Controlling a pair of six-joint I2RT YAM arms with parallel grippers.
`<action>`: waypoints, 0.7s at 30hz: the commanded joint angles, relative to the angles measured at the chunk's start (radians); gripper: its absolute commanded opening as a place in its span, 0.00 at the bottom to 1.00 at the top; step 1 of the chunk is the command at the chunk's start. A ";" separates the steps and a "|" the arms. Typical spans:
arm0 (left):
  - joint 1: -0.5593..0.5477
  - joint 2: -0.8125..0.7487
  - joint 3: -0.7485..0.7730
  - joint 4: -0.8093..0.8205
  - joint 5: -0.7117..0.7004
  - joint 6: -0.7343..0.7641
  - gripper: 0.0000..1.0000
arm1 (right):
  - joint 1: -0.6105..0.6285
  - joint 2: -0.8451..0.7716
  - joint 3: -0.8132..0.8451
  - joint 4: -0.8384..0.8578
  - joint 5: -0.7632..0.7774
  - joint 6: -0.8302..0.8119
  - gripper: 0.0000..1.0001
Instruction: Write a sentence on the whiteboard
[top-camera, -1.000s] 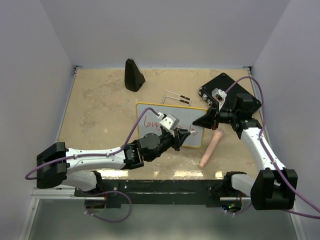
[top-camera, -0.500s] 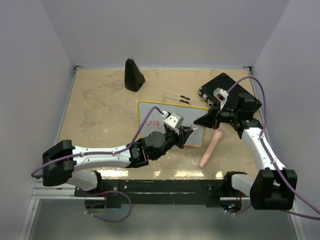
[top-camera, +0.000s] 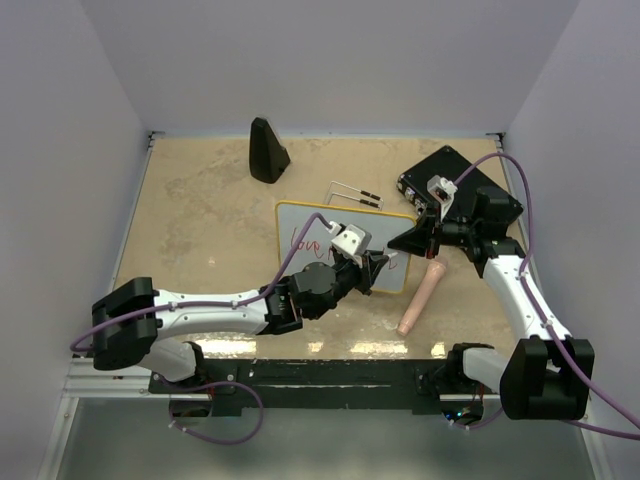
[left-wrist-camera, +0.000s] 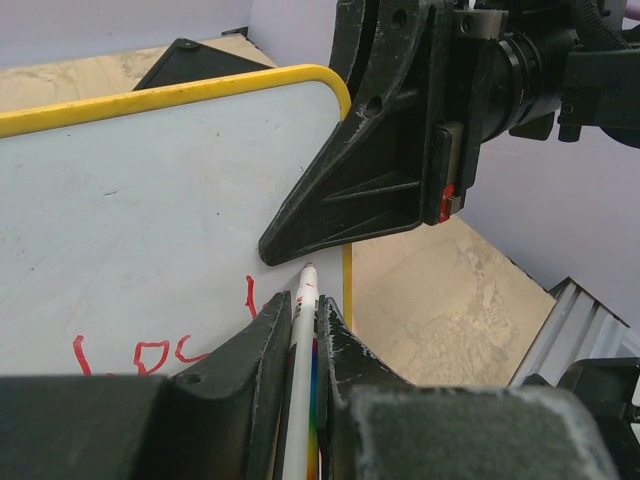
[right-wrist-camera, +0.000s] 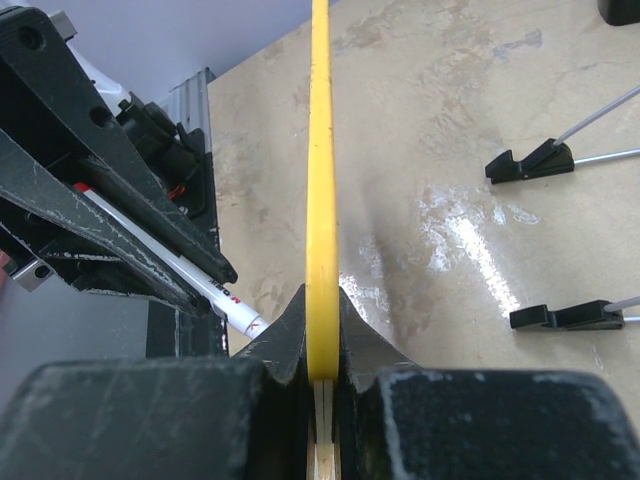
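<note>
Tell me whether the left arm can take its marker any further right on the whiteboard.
Probably not far. The marker held in the left gripper has its tip right beside the right gripper, which is clamped on the whiteboard at that edge and stands in the way.

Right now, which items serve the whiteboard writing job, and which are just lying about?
In use: whiteboard, red sentence, marker in the left gripper, right gripper clamping the board's rim.
Lying about: black cone, black box, pink stick.
</note>
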 joint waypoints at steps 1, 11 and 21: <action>0.004 0.010 0.042 0.073 -0.031 0.025 0.00 | -0.001 -0.024 -0.002 0.076 -0.083 0.040 0.00; 0.006 0.012 0.037 0.045 -0.065 0.027 0.00 | -0.003 -0.023 -0.007 0.088 -0.084 0.052 0.00; 0.006 0.001 0.008 0.024 -0.067 0.013 0.00 | -0.003 -0.023 -0.007 0.094 -0.086 0.055 0.00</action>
